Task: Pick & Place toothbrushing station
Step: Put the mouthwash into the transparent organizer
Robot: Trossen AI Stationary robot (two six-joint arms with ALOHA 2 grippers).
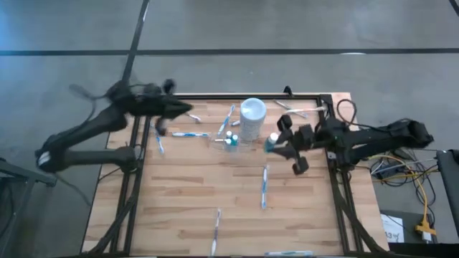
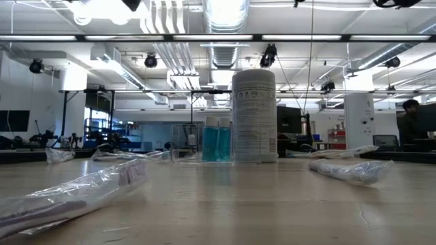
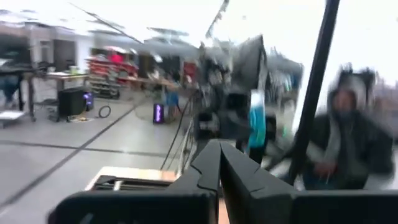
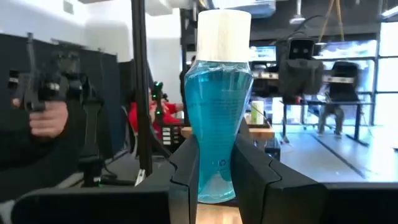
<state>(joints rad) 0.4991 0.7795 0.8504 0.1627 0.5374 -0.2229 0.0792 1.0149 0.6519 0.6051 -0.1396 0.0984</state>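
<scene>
Small teal white-capped tube (image 4: pixel 217 118) sits clamped upright in the right pincer (image 4: pixel 217 163) just right of the desk's (image 1: pixel 193 208) middle; left pincer (image 3: pixel 219 163) clenched, empty, at the far left corner.

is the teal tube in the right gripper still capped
Capped: the teal tube held between the right gripper fingers shows its white cap seated on top.

wooden table (image 1: pixel 186 193), yellow cable (image 1: pixel 423 208) (floor-side), seated person (image 4: pixel 333 93)

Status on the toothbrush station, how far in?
Done: two teal tubes stand by the white cup. In hand: right gripper is shut on a third tube. Left gripper is shut, empty. Left: wrapped toothbrushes lie scattered across the table.
</scene>
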